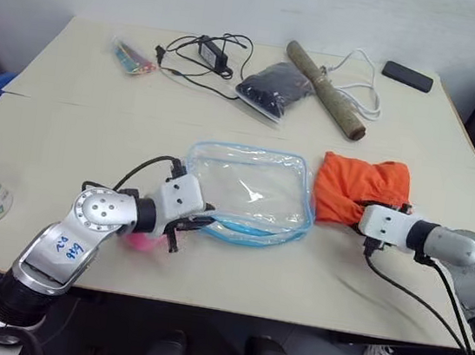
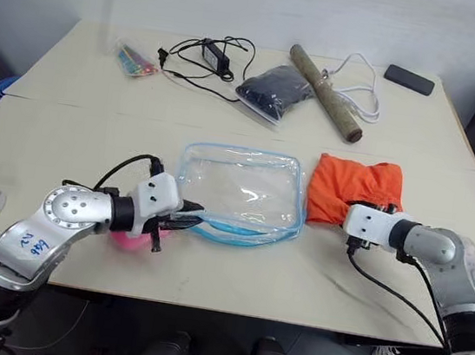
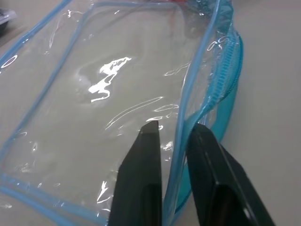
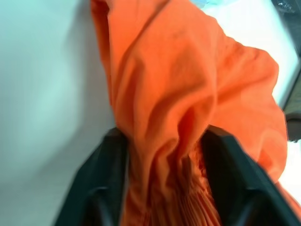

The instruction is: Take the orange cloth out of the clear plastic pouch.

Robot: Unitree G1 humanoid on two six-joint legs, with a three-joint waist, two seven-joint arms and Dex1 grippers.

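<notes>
My left gripper [image 3: 171,134] straddles the blue trimmed edge of the clear soft plastic pouch [image 1: 249,188] — fingers parted, the edge upright between them. Just right of it, outside, lies the crumpled orange cloth [image 1: 361,187] — folds bunched between my right gripper's [image 4: 162,141] spread fingers.

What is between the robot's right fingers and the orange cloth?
Nothing visible. The orange cloth already sits bunched between the right gripper's two spread fingers, lying on the table beside the clear plastic pouch, out of it.

Under my eyes the clear plastic pouch [image 1: 249,188] is glossy and smooth, the orange cloth [image 1: 359,186] soft, matt, creased; the bench [image 1: 93,141] matt.
</notes>
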